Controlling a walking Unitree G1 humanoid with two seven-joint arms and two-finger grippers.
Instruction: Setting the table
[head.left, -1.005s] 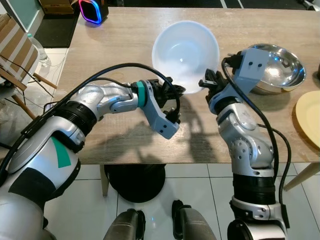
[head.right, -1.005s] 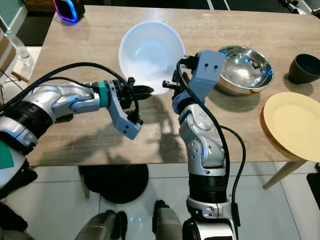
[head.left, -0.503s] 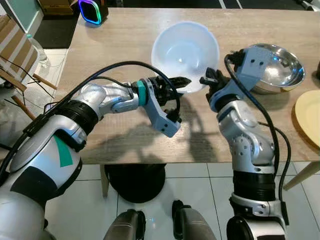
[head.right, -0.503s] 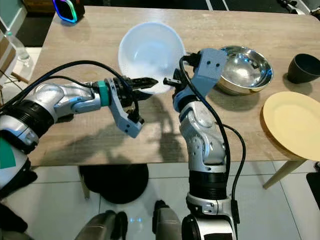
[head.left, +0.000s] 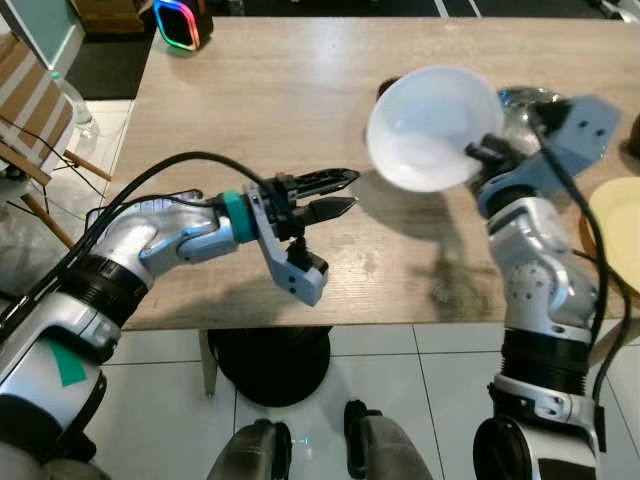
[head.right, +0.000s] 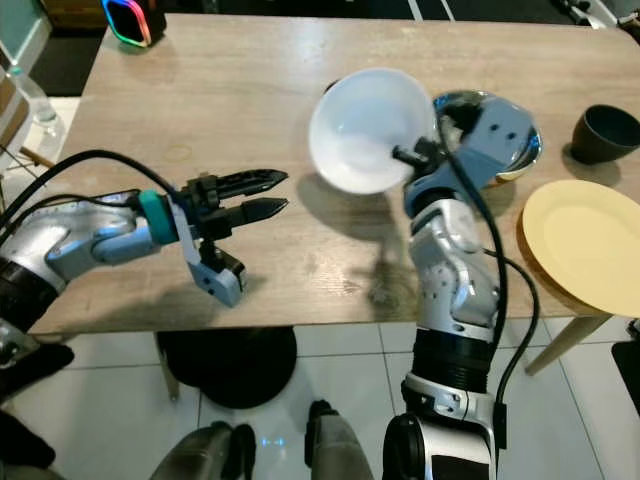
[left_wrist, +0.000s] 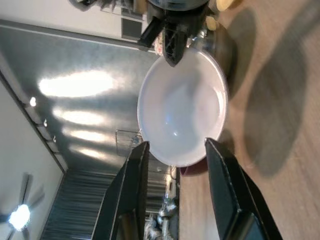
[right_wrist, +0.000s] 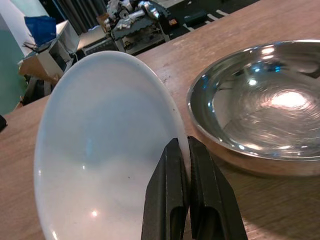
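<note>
Holding a white bowl (head.left: 433, 128) by its rim up in the upper right of the left eye view, right gripper (head.left: 480, 155) with fingers pinched together on the edge, bowl tipped on its side and lifted off the wooden table (head.left: 260, 90). Same pinch up close in the right wrist view, both black fingers (right_wrist: 170, 200) squeezed on the rim.

Sitting just behind and to the right of that bowl, a shiny metal bowl (head.right: 500, 125), flat on the table, partly hidden by the right arm.

Hovering over the middle of the frame, left gripper (head.left: 335, 192), fingers spread apart and gripping nothing, pointing toward the white bowl but well apart from it. Casting a shadow on the wood underneath.

Over on the right edge of the right eye view: a yellow plate (head.right: 585, 245) hanging slightly over the table's near edge, and above it a dark cup (head.right: 606, 133).

Glowing in the top left corner of the frame, a little rainbow-lit speaker thing (head.left: 177, 22). White tile floor (head.left: 400, 380) along the bottom, plus a wooden chair (head.left: 35, 120) at the far left.
</note>
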